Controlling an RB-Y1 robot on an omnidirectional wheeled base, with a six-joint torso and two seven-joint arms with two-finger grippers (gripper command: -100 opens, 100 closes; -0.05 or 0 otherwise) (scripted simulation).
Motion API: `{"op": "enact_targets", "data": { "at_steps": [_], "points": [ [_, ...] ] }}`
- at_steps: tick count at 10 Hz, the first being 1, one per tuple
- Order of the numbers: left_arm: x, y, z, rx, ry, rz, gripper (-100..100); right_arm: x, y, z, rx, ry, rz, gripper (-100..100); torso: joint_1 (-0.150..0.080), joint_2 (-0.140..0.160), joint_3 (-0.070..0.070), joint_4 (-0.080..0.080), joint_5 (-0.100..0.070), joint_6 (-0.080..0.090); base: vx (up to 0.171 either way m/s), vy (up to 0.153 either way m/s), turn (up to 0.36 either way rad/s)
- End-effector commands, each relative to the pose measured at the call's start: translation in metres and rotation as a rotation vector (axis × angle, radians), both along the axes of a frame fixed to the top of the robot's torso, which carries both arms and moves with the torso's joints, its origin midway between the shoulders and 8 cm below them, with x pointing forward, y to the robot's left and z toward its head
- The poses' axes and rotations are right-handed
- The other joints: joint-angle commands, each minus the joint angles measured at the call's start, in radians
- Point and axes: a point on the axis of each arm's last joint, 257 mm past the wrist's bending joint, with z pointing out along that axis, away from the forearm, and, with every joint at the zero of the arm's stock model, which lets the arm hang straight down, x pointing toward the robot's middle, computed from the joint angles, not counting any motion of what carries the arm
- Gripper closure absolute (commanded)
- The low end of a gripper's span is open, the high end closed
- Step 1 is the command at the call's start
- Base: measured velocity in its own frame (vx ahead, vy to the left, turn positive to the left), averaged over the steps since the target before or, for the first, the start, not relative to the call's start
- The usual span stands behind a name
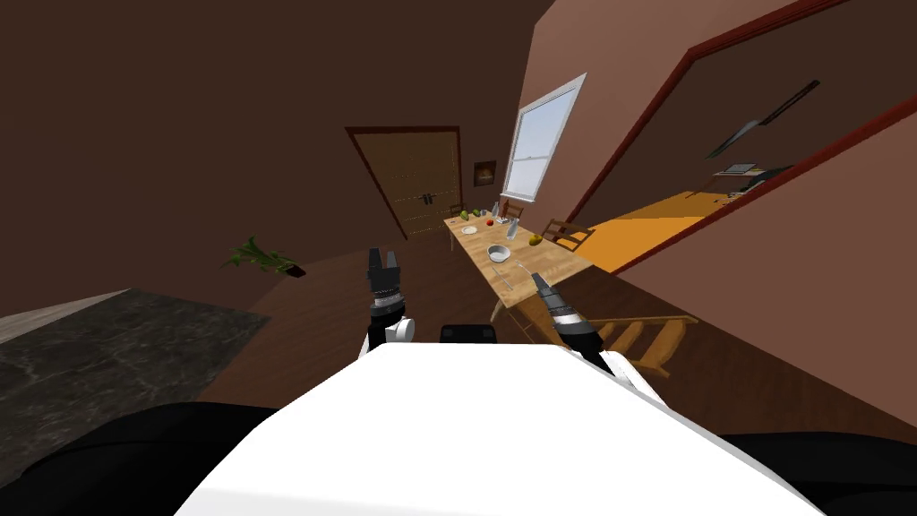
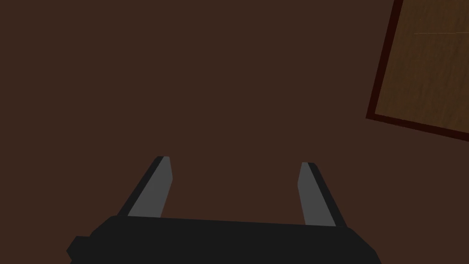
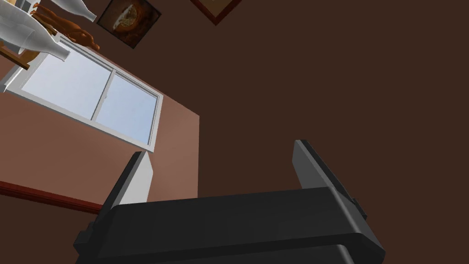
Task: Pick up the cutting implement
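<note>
A long wooden table stands ahead on my right. On its near end, just this side of a white bowl, lies a thin pale thing, too small to tell whether it is a knife. My right gripper hovers at the table's near end, close to that thin thing; in the right wrist view the right gripper is open and holds nothing. My left gripper is raised over the brown floor left of the table, and in the left wrist view the left gripper is open and empty too.
Further along the table are a plate, fruit and pale bottles. A wooden chair stands by the table's near right side, another chair further back. A plant and a dark stone surface lie left; a double door stands behind.
</note>
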Motion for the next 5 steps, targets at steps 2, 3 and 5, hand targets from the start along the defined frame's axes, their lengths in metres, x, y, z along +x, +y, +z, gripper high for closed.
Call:
{"op": "enact_targets", "data": {
  "at_steps": [2,3,5],
  "points": [
    [0.000,0.000,0.000,0.000,0.000,0.000,0,-0.013,-0.010,-0.054,-0.127,0.128,0.008,-100,0.000,-0.002,-0.001,0.000,0.000,0.000,0.102,0.071,0.166],
    [0.000,0.000,0.000,0.000,0.000,0.000,0,-0.020,-0.015,-0.075,-0.177,0.180,0.017,-100,0.001,-0.003,-0.002,-0.001,0.000,0.000,0.117,0.077,0.177],
    [0.000,0.000,0.000,0.000,0.000,0.000,0,-0.039,-0.025,-0.116,-0.277,0.286,0.041,-100,0.001,-0.005,-0.003,-0.001,0.000,0.000,0.154,0.071,0.150]
  ]
}}
